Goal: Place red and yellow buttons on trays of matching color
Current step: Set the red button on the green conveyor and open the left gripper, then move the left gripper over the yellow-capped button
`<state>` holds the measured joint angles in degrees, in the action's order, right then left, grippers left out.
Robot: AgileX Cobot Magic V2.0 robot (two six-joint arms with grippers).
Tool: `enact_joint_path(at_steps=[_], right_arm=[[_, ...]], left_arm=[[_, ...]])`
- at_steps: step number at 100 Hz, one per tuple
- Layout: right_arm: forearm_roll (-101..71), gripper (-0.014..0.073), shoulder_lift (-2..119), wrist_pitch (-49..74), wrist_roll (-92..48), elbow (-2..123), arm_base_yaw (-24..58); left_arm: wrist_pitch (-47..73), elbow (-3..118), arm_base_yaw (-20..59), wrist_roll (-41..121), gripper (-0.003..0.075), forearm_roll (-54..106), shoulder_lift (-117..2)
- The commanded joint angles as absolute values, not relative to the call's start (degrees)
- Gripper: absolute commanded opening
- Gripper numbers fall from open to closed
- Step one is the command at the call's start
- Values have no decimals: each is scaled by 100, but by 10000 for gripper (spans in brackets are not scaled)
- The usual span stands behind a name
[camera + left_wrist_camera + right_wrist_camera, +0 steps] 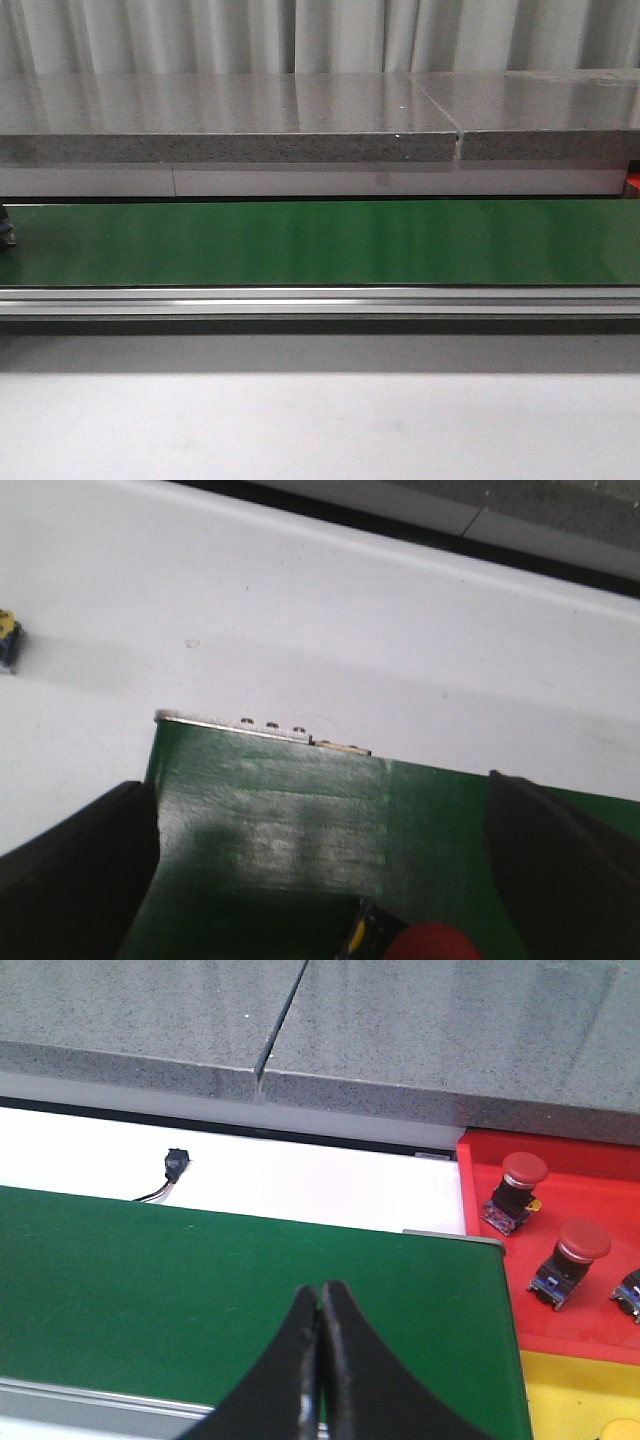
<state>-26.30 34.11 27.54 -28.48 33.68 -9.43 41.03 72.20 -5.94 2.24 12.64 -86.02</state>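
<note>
I see the long green conveyor belt [320,243] bare in front view, two red-capped push buttons [518,1190] sitting on the red plastic tray [590,1310] beside its end, my right tool [321,1360] pressed together above the belt, and my left tool [320,880] spread wide over a red-capped button [435,942].

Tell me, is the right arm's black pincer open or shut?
Shut. In the right wrist view, the black pincer has its two fingers pressed together with nothing between them, above the green belt.

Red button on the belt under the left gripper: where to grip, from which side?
Only its red cap and a bit of black body show, on the green belt between the open left gripper fingers. Probably descend from above and close on the body below the cap; the cap looks rounded.
</note>
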Motion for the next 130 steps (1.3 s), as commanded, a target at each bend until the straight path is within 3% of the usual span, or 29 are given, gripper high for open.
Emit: enact_joint_path(at_steps=[1,53,130], right_arm=[[-2705,-66,3394,2380,-2897,3575,-918],[-2705,-66,3394,2380,-2897,3575,-918],[-2705,-66,3394,2380,-2897,3575,-918]], left_arm=[[3792,7536,-721,232,643,1186,-8408],[3462,7765,-1983,232,643,1151,-9339],[3603,9725,-2049,232,643,747,-11609]])
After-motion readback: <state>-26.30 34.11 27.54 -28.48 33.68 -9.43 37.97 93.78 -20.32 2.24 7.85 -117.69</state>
